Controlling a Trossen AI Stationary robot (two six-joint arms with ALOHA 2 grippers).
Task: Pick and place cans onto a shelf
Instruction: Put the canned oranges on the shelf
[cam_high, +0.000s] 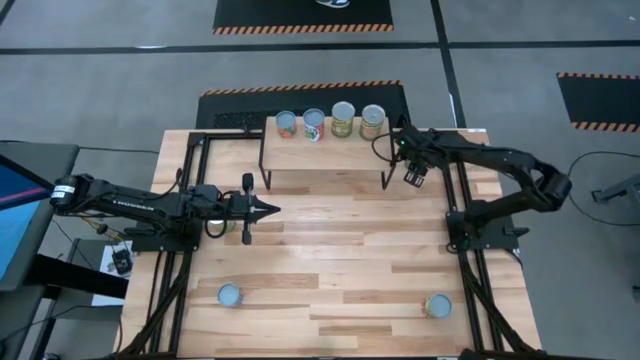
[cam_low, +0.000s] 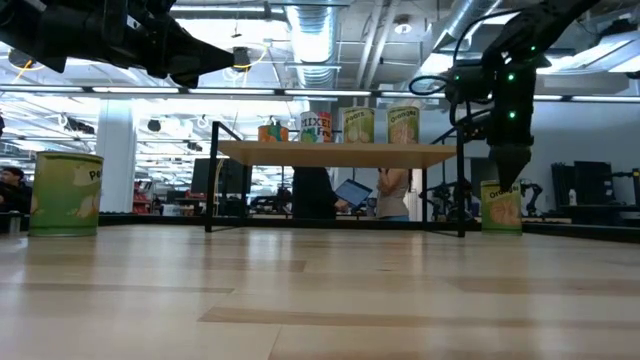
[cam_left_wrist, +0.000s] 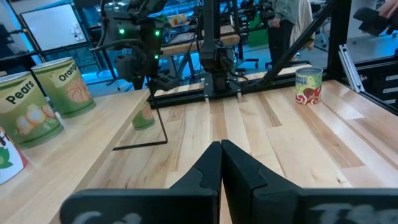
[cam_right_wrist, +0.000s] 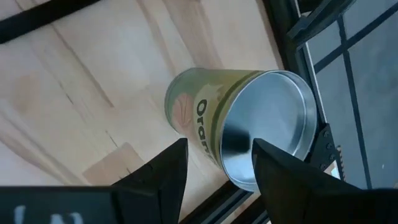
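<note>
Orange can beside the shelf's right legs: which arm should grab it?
Right. The right gripper hangs open directly above that can, near the shelf. The left gripper is shut and sits toward the table's left-middle.

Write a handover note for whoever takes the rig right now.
Left gripper: shut, empty, hanging over the table, left of middle.
Right gripper: open, above an upright can on the table by the shelf, at its right end; not gripped.
Done: four cans stand along the shelf's far edge.
Left: that can, one under the left arm, plus two near the table's front edge, one left, one right.
</note>
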